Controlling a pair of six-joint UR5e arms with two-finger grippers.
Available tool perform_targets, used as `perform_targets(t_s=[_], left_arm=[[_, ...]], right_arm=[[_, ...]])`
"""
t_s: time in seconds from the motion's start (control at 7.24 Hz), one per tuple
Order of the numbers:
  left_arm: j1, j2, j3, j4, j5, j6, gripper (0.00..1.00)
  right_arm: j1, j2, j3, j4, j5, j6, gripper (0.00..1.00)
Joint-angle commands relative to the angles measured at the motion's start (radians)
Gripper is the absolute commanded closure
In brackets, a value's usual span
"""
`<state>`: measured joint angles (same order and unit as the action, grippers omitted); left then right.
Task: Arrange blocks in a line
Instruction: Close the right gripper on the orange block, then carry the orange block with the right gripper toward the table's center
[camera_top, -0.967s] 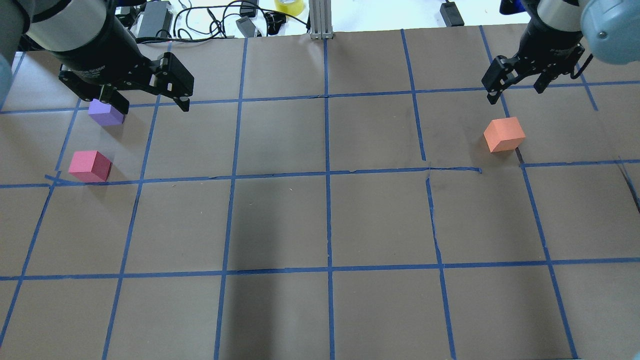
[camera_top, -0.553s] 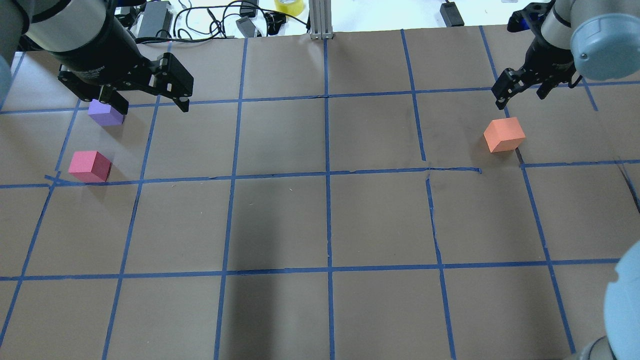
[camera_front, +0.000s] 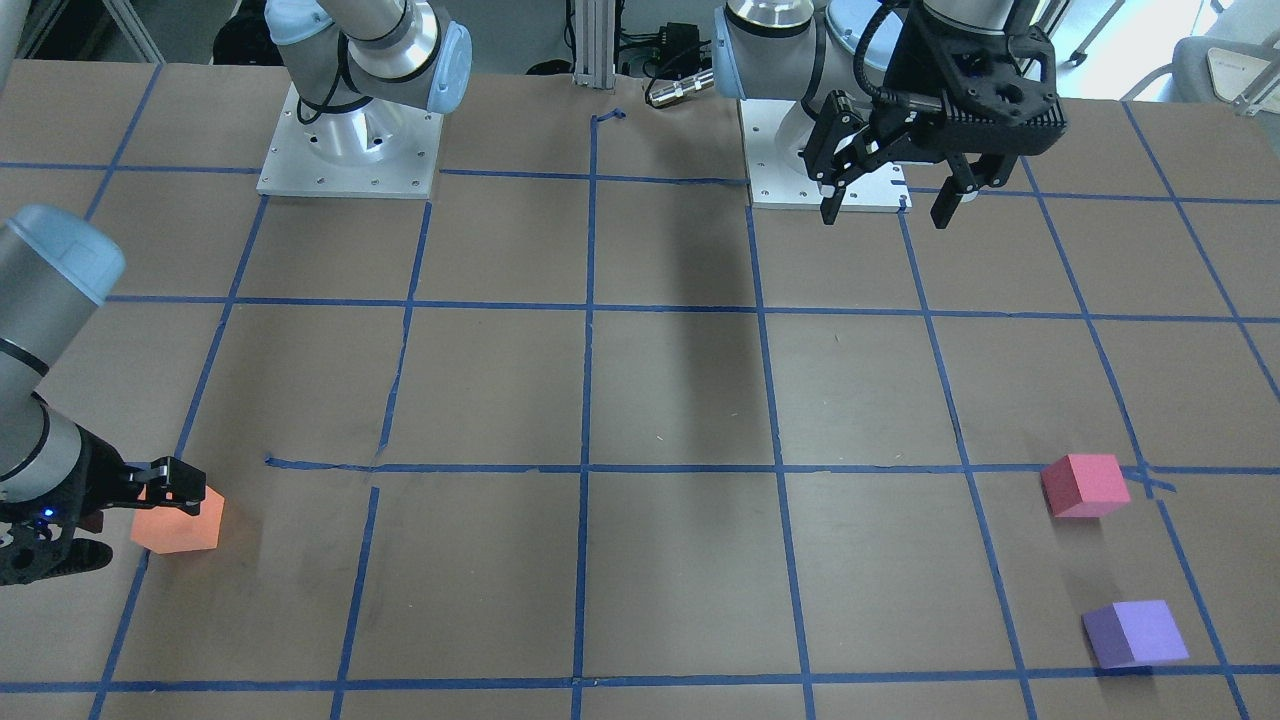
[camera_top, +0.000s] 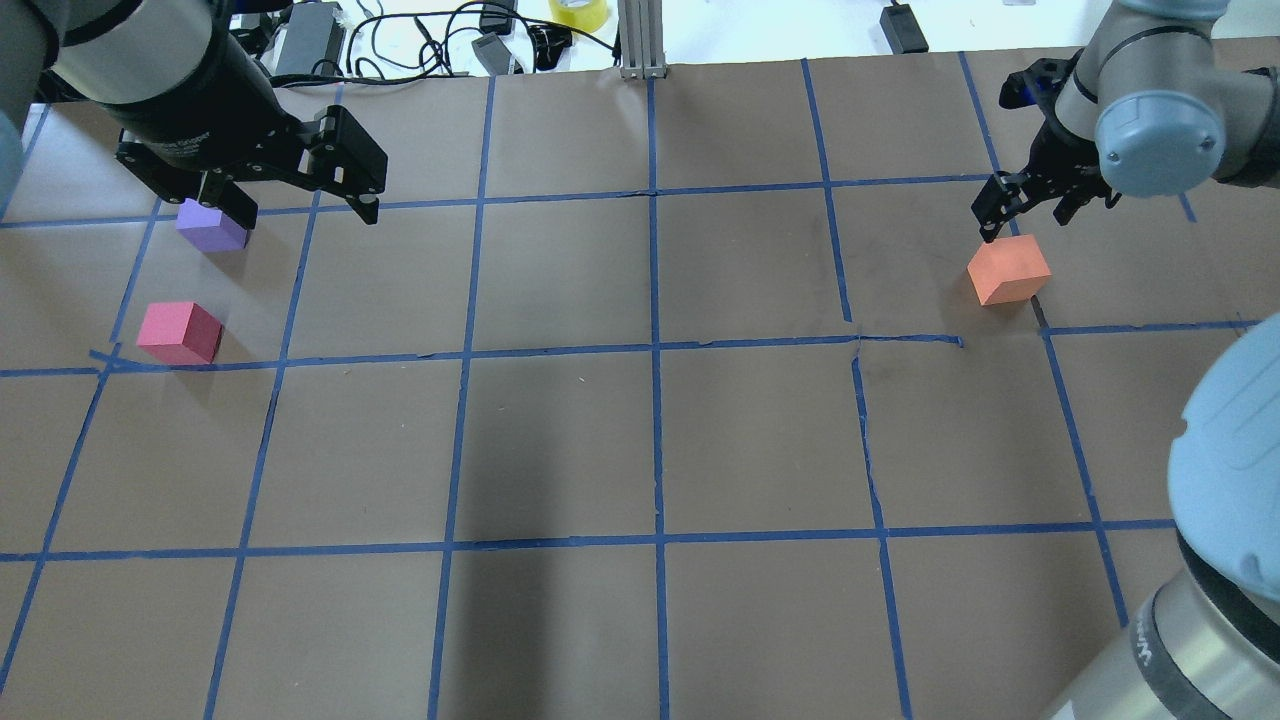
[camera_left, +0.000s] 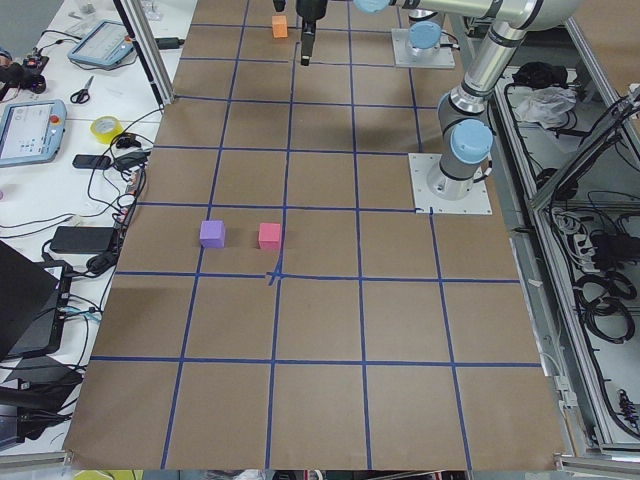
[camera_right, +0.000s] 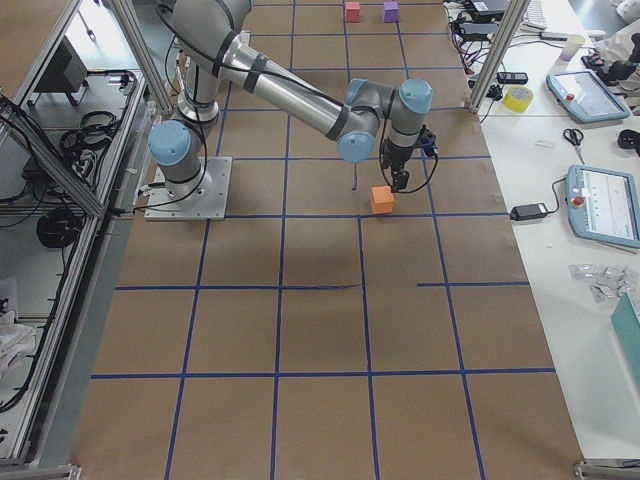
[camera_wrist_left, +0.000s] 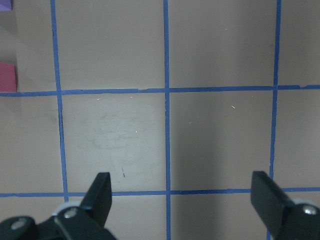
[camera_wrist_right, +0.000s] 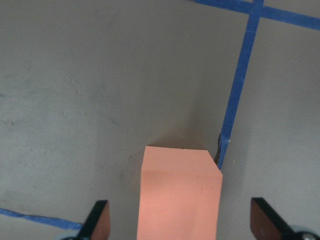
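Note:
The orange block (camera_top: 1008, 269) sits at the right of the table. My right gripper (camera_top: 1028, 212) is open just above its far side. In the right wrist view the orange block (camera_wrist_right: 179, 192) lies centred between the two open fingers (camera_wrist_right: 98, 220). The pinkish red block (camera_top: 180, 332) and the purple block (camera_top: 212, 226) sit apart at the far left. My left gripper (camera_top: 300, 206) is open and empty, held high, well away from the purple block. The left wrist view shows only the edges of both blocks at its left border.
Blue tape lines (camera_top: 655, 350) divide the brown table into squares. An aluminium post (camera_top: 640, 40), cables and a yellow tape roll (camera_top: 578, 10) lie past the far edge. The two arm bases (camera_front: 350, 150) stand on the robot's side.
My right gripper has come down and closer to the orange block, still open. The left arm and all three blocks have not moved.

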<state>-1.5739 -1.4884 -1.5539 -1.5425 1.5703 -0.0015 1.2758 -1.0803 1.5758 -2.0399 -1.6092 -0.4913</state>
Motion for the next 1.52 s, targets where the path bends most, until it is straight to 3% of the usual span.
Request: perform_targets(t_s=[0.0, 0.28, 0.41, 0.55, 0.69, 0.97, 1.38], left_arm=[[0.0, 0.0, 0.0, -0.001, 0.001, 0.0, 0.0], [-0.002, 0.0, 0.0, -0.001, 0.001, 0.0, 0.0], [-0.002, 0.0, 0.0, -0.001, 0.001, 0.0, 0.0], [-0.002, 0.0, 0.0, -0.001, 0.001, 0.0, 0.0], [-0.002, 0.0, 0.0, -0.001, 0.001, 0.0, 0.0], [-0.002, -0.001, 0.0, -0.001, -0.001, -0.002, 0.0], [-0.002, -0.003, -0.002, -0.001, -0.001, -0.002, 0.0]], right_arm=[[-0.012, 0.057, 0.0, -0.023, -0.006, 0.0, 0.0], [-0.012, 0.089, 0.0, -0.023, -0.005, 0.003, 0.0], [-0.012, 0.094, -0.002, -0.025, 0.001, 0.008, 0.3], [-0.012, 0.094, -0.008, -0.023, -0.005, 0.016, 0.79], [-0.01, 0.083, -0.016, -0.016, -0.003, 0.016, 1.0], [0.017, 0.012, -0.023, 0.012, 0.005, 0.08, 1.0], [0.219, -0.053, -0.042, 0.076, 0.009, 0.374, 1.0]])
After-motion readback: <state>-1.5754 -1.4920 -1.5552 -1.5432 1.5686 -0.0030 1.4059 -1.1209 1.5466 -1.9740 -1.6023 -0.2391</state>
